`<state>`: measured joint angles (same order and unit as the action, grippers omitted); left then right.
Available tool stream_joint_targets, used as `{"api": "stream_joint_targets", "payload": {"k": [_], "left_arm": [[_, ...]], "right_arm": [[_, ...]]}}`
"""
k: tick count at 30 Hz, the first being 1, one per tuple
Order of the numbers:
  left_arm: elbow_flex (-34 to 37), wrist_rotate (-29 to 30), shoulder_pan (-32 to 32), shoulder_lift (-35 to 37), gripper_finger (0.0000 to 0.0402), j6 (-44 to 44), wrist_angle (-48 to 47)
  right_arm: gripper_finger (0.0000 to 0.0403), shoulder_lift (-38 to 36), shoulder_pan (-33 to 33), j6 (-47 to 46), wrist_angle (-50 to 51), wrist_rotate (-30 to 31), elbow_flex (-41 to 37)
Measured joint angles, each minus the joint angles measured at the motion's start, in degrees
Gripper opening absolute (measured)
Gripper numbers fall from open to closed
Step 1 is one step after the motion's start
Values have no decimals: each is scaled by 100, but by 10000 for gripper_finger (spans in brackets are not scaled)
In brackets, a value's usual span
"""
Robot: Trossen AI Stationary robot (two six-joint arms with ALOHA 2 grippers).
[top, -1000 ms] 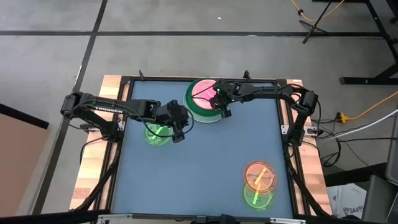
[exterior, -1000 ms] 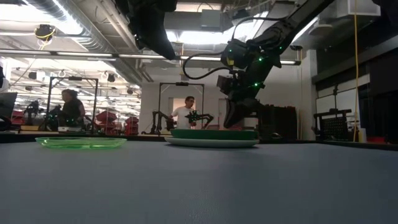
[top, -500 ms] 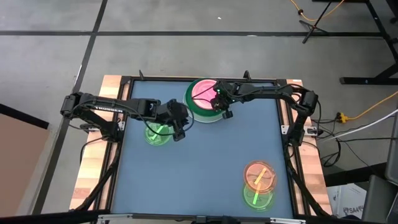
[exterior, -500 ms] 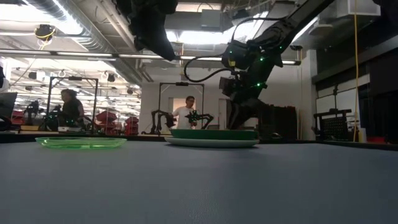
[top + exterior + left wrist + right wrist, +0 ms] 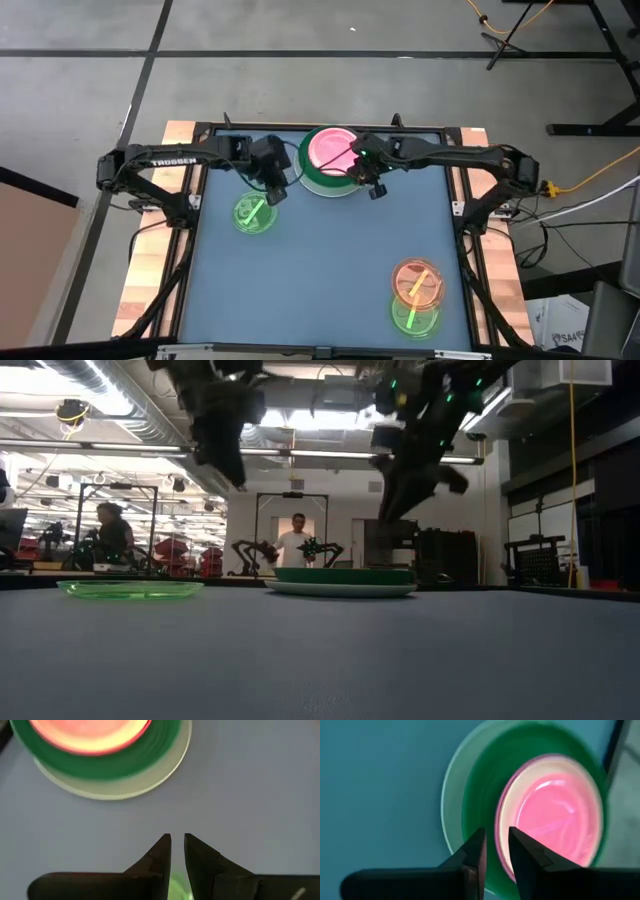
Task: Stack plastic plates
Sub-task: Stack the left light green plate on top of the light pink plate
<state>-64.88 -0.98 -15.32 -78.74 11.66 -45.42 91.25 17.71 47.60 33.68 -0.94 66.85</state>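
Observation:
A stack of plastic plates [image 5: 328,160] stands at the table's far middle: a pale plate at the bottom, dark green [image 5: 480,795] on it, with pink [image 5: 555,815] on top. A translucent green plate [image 5: 254,213] lies flat at the left. My left gripper [image 5: 272,195] hovers between that plate and the stack, its fingers [image 5: 160,852] a narrow gap apart with nothing between them. My right gripper [image 5: 376,190] hangs above the stack's near right rim, its fingers [image 5: 477,847] also slightly apart with nothing between them.
An orange translucent plate [image 5: 417,283] and a green one [image 5: 414,316] lie overlapping at the near right. The blue table's middle and near left are bare. A raised dark frame [image 5: 190,240] rims the table. People stand in the room beyond [image 5: 296,540].
My right gripper has risen off the stack and drawn toward the table's near right; the stack stays put. My left gripper has swung from beside the green plate toward the far left, ending beside the stack, and has turned a little.

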Motion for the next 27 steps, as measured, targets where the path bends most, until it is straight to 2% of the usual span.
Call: {"api": "stream_joint_targets", "payload": {"k": [7,14,22,27], "left_arm": [[40,-313,-768,3,46,-713,-787],[330,478,-1266,2,46,-1079,-759],[959,-294,-1812,0,51,-972,-744],[1525,-467,-2099,0,92,-883,-740]], "right_arm": [[74,-629,-684,-182,373,748,0],[74,-856,-1230,-642,749,1091,0],[74,-856,-1490,-707,801,1130,0],[74,-856,-1474,-733,798,1131,0]]}}
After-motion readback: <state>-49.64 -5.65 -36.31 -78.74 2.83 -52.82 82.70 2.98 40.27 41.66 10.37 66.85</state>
